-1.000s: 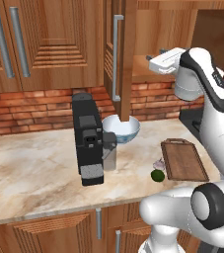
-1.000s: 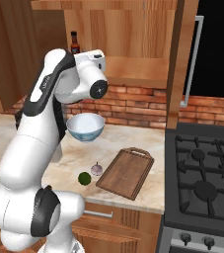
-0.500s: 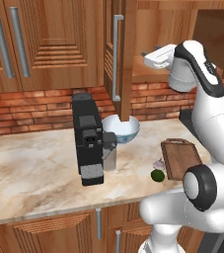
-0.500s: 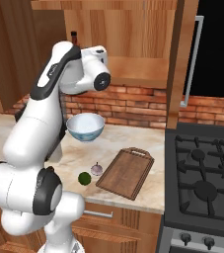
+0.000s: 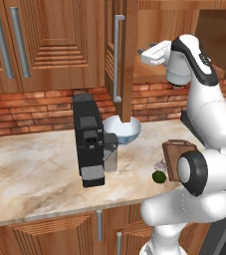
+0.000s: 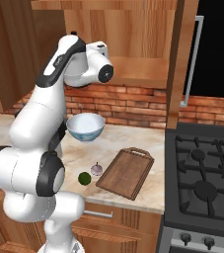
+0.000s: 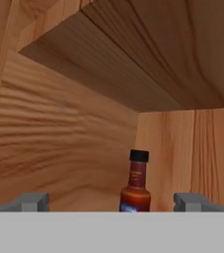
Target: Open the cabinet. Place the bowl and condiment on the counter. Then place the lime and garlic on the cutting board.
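Inside the open cabinet the condiment stands upright near the back corner, between the spread fingers of the empty hand. Closing off-centre could tip the narrow bottle against the cabinet wall. Its label carries no readable writing. On the table sits the bowl.

The cabinet stands open, with the condiment upright inside. The bowl, lime and garlic rest on the counter, beside the bare cutting board.
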